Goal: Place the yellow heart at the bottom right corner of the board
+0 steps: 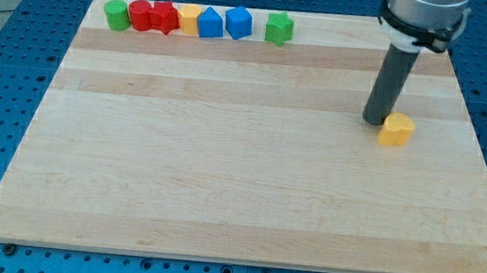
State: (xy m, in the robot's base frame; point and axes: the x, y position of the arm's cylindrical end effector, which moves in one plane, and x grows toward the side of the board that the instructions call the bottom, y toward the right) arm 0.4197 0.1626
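Observation:
The yellow heart (395, 130) lies on the wooden board (248, 182), at the view's right and about a third of the way down from the board's top edge. My tip (374, 121) stands just left of the heart and slightly above it in the view, touching or nearly touching its upper left side. The dark rod rises from there to the grey arm at the view's top right.
A row of blocks lines the board's top edge at the left: a green cylinder (116, 15), a red cylinder (139, 15), a red star-like block (163, 18), a yellow block (188, 18), two blue blocks (210, 23) (238, 22) and a green block (279, 28).

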